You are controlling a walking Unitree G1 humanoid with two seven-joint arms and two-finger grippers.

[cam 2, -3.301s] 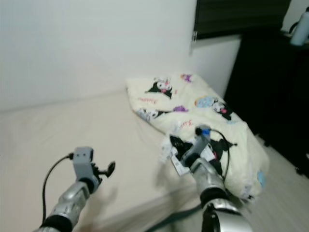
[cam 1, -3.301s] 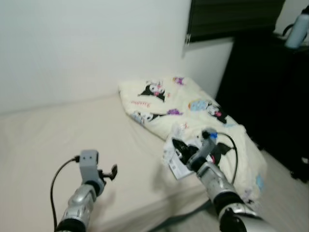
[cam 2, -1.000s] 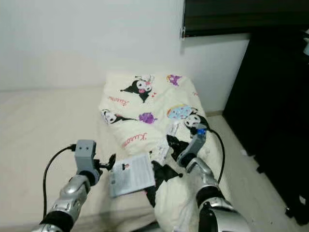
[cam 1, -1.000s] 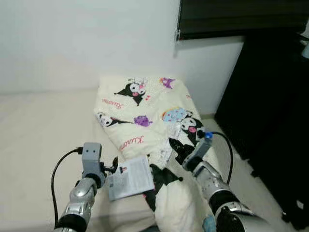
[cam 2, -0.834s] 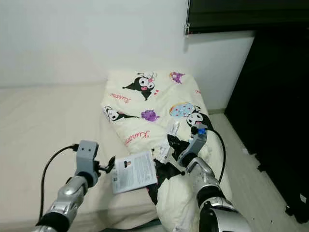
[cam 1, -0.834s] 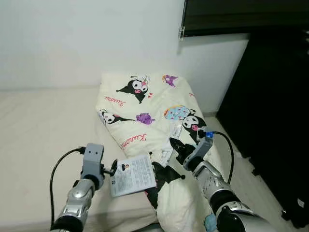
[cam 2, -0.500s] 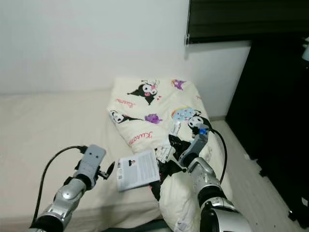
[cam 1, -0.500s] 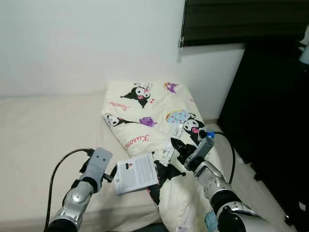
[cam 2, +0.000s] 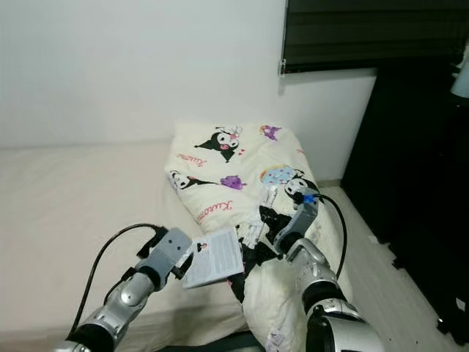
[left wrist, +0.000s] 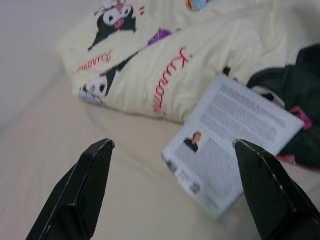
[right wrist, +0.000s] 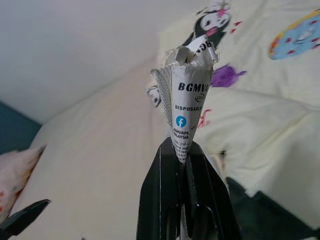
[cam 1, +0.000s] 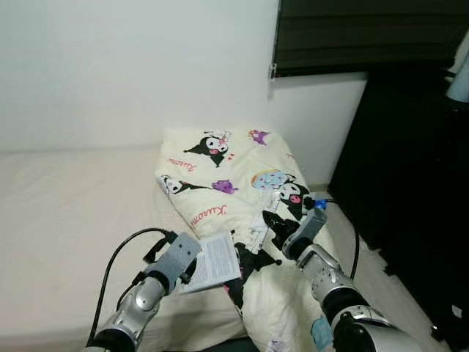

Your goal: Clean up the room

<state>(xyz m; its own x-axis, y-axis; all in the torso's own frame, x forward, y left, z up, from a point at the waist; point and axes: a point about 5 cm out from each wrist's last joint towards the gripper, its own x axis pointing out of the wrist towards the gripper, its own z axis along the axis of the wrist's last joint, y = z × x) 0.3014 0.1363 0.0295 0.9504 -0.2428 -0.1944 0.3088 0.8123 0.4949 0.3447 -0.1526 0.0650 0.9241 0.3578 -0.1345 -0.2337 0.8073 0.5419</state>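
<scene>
Right tool [right wrist: 181, 165] is pinched shut on a crumpled wrapper [right wrist: 187, 107], held up off the blanket [cam 1: 227, 183], likely so the litter can be carried off the bed [cam 1: 66, 198]. Left tool [left wrist: 175, 190] is spread wide and empty, hovering just over a leaflet [left wrist: 230, 135] that lies where blanket meets bed, probably lining up to grab it next. Leaflet is flat and thin, so I'd expect an edge pinch rather than a top grab.

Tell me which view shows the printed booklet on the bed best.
The left wrist view: the booklet lies large between the open left claw fingers, text visible. Both eye views show it small beside the blanket.
</scene>
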